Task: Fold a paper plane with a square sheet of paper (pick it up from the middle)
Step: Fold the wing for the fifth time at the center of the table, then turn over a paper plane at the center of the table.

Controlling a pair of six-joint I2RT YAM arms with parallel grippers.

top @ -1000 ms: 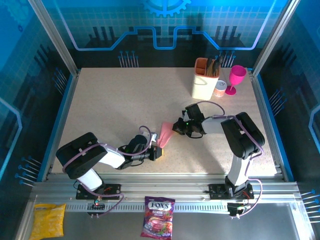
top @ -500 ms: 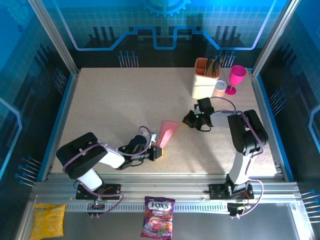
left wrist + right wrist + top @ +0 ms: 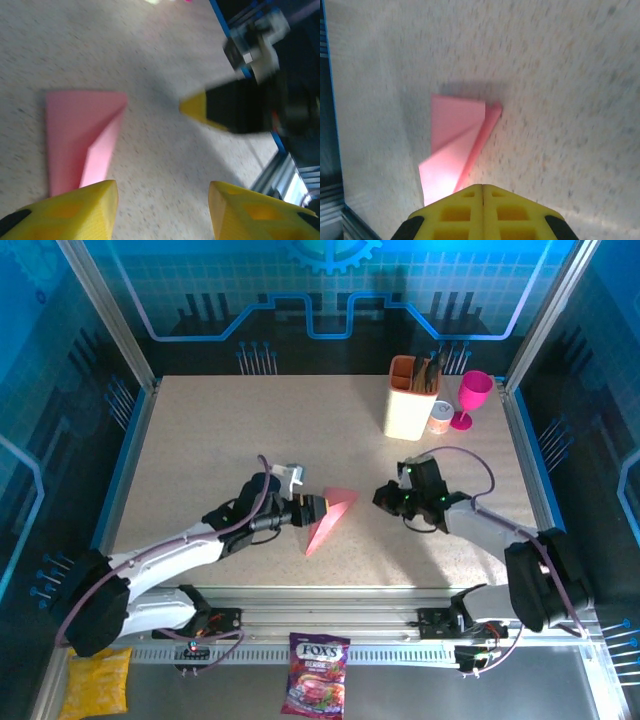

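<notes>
Top external: paper plane (image 3: 330,520) flat on the table (image 3: 220,440), mid-width toward its near edge, between left gripper (image 3: 318,508) and right gripper (image 3: 383,496). Left wrist: left gripper's fingers (image 3: 75,210) spread, plane (image 3: 82,145) beside one. Right wrist: right gripper's fingers (image 3: 455,215) pressed together, plane (image 3: 457,145) just ahead.

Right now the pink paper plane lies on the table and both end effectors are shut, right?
Not both. The left end effector is open, as the left wrist view shows. The right end effector is shut, and the paper plane lies on the table.
</notes>
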